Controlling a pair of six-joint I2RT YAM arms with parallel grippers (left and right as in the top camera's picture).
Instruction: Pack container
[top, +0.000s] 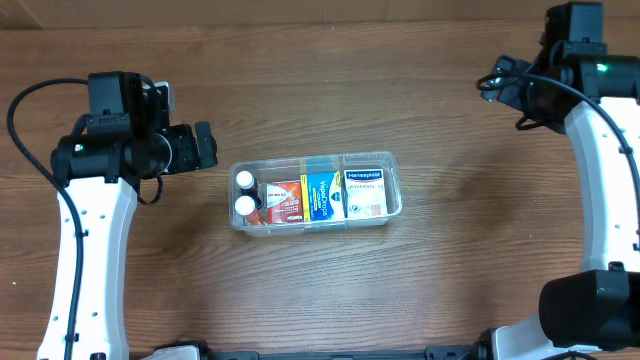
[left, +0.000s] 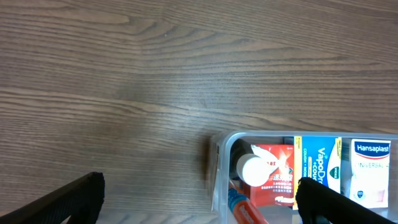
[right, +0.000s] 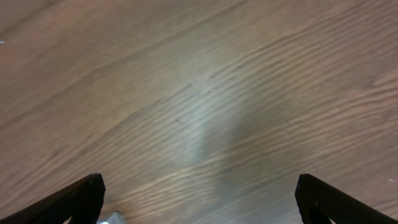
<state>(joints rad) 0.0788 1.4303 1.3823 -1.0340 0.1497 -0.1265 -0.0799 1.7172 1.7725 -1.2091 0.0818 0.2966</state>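
Your left gripper (left: 199, 193) and right gripper (right: 199, 193) both gape wide, the left just beside the container (top: 396, 192), which lies between them holding boxes (top: 322, 195) and two white-capped bottles (top: 245, 180).

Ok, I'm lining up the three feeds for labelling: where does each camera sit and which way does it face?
Overhead: above the table, looking straight down on the container; left arm and right arm show.
Left wrist: on the left gripper, looking down at the container's end; its open fingers fill the bottom corners.
Right wrist: on the right gripper, facing only table wood; open fingers likewise.
Shared: overhead and left wrist both show the container and its Hansaplast box.
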